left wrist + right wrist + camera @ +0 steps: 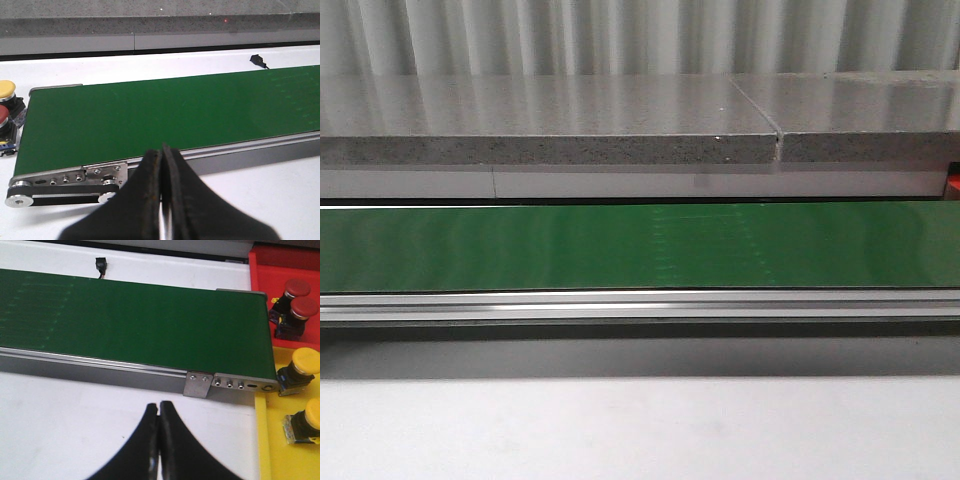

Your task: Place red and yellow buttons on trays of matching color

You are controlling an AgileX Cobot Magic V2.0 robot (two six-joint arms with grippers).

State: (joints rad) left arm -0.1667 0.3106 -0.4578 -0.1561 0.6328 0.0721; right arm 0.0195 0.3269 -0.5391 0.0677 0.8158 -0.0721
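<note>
Across the middle of the front view runs the green conveyor belt (pixel 640 245), edge to edge, with its aluminium side rail (pixel 640 302) just below it and a grey speckled stone ledge (pixel 550 135) above; the white bench (pixel 640 430) fills the lower part of the frame. Neither arm shows in this view.

In the left wrist view the left pincer (pixel 161 200) sits at bottom centre, its black fingers pressed together with nothing between them, over white bench just near the belt's roller end (pixel 65 180). At the far left edge of the frame, beside the belt's end, stand a yellow button (pixel 7 90) and, just below it, a red button (pixel 4 122), partly cut off. A small black sensor (pixel 257 59) lies on the bench beyond the belt, upper right.

In the right wrist view the right pincer (pixel 159 445) is likewise clenched on nothing, at bottom centre over bare white bench. At the right edge, past the belt's end, a red tray (pixel 260 270) holds two red buttons (pixel 297 289) (pixel 303 310) close together, and a yellow tray (pixel 262 440) below it holds two yellow buttons (pixel 305 362) (pixel 312 415), apart from each other. The upper yellow one sits just beside the belt's end bracket (pixel 245 385).
</note>
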